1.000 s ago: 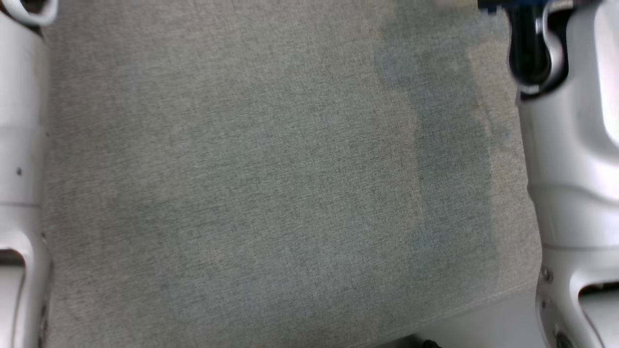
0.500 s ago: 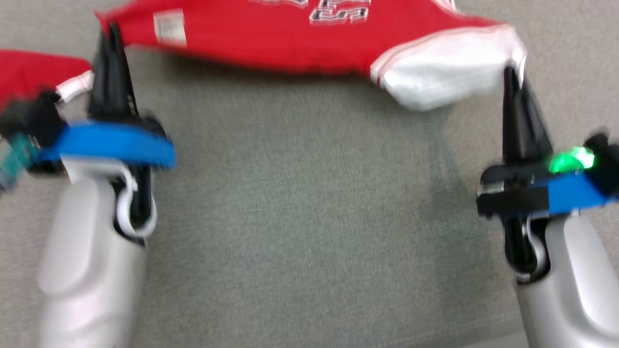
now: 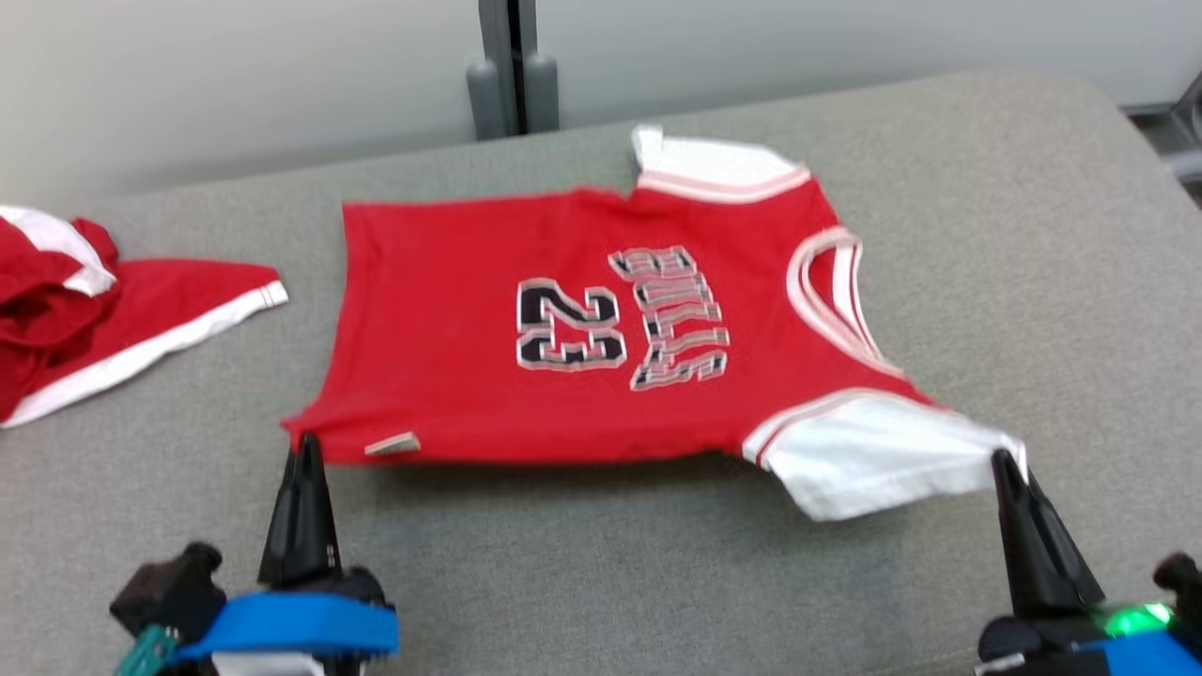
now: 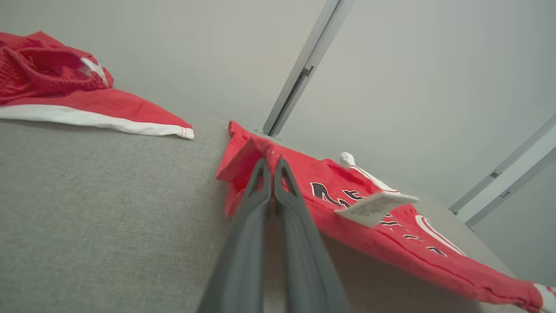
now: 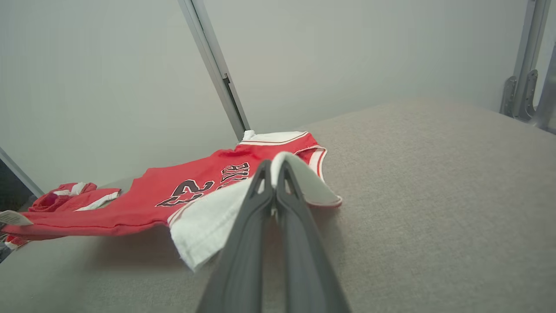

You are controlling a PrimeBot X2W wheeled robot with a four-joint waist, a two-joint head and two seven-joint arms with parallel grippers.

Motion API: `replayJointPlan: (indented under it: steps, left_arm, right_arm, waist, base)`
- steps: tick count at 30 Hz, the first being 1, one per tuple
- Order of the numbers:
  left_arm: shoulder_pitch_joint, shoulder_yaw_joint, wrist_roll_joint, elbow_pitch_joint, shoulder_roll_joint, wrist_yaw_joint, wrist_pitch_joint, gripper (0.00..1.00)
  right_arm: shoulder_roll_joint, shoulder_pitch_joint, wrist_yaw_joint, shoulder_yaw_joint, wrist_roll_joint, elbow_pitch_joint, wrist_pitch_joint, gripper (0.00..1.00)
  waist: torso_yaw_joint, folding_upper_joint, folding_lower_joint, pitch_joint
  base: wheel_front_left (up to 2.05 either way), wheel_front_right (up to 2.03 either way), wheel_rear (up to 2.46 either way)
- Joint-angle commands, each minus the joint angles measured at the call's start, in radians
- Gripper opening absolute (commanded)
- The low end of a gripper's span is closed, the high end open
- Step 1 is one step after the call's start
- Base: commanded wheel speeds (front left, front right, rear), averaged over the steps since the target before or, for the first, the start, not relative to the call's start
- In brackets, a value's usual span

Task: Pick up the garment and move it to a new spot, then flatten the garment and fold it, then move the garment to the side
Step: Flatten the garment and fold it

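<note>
both pinch jersey (image 3: 441,366): left gripper (image 3: 305,451), right gripper (image 3: 1003,463)

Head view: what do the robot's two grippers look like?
Both have long black jaws tapering to a point. The left gripper has a bright blue band below, with a small teal part beside it; the right gripper has a blue base too, plus a glowing green light.
</note>
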Motion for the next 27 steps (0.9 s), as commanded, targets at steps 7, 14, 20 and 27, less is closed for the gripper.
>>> replayJointPlan:
  steps: [7, 14, 20, 27]
  left_arm:
    - [0.167, -0.022, 0.015, -0.154, -0.006, 0.05, 0.03, 0.0]
    - [0.232, -0.048, 0.014, -0.183, -0.011, 0.081, 0.054, 0.0]
    - [0.259, -0.061, 0.007, -0.154, -0.013, 0.087, 0.055, 0.0]
    - [0.254, -0.08, 0.01, -0.124, -0.01, 0.081, 0.053, 0.0]
  right_arm:
    - [0.018, 0.154, 0.0, -0.044, -0.021, -0.148, 0.094, 0.0]
    - [0.023, 0.153, 0.0, -0.051, -0.046, -0.072, 0.102, 0.0]
    - [0.024, 0.114, 0.0, -0.049, -0.033, 0.008, 0.078, 0.0]
    - [0.023, 0.081, 0.0, -0.055, -0.03, 0.054, 0.054, 0.0]
  waist:
    - [0.003, 0.0005, 0.0004, -0.059]
    - [0.026, 0.0005, 0.0004, -0.051]
    - [0.045, 0.0005, 0.0004, -0.027]
    - [0.054, 0.0005, 0.0004, -0.01]
  base:
    - [0.0, 0.0, 0.0]
    - [0.0, 0.0, 0.0]
    - [0.0, 0.0, 0.0]
    - [0.0, 0.0, 0.0]
